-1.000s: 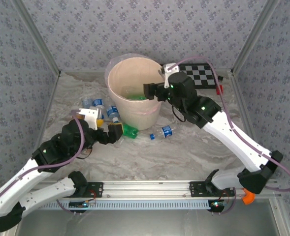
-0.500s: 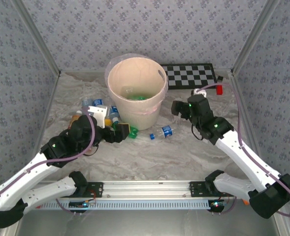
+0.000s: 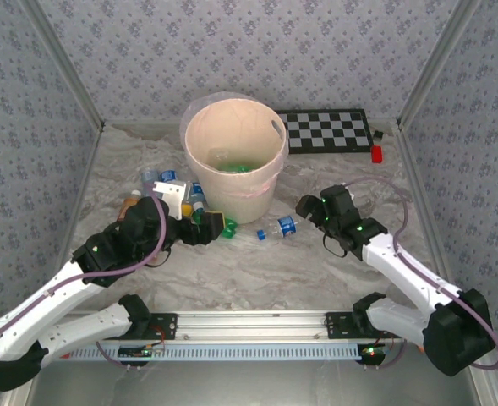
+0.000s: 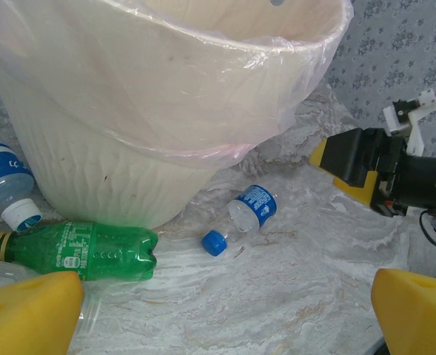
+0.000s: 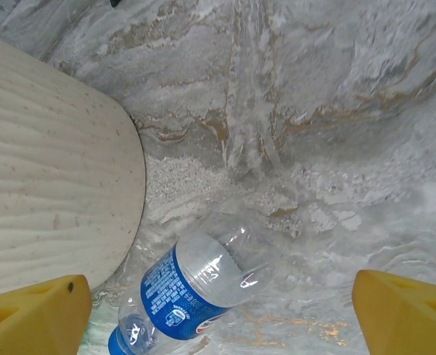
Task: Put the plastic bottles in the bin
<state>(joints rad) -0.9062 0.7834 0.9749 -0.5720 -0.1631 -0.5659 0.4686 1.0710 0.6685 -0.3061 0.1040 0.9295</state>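
Top external: where are your bottles?
— Clear bottle (image 3: pixel 279 228) lies on the bench (image 3: pixel 257 271) near the bin's (image 3: pixel 247 201) right side; green bottle (image 4: pixel 84 251) just beside its base.
— Pincers?
— Your left pincer (image 4: pixel 225 310) and right pincer (image 3: pixel 303 205) both gape wide, holding nothing.

The bin (image 3: pixel 250 200) stands mid-back on the tabletop (image 3: pixel 265 271). A cluster of bottles (image 3: pixel 171 182) lies against its left foot. A single bottle (image 3: pixel 279 228) lies before it to the right, and a checkerboard (image 3: pixel 326 129) lies behind it to the right.
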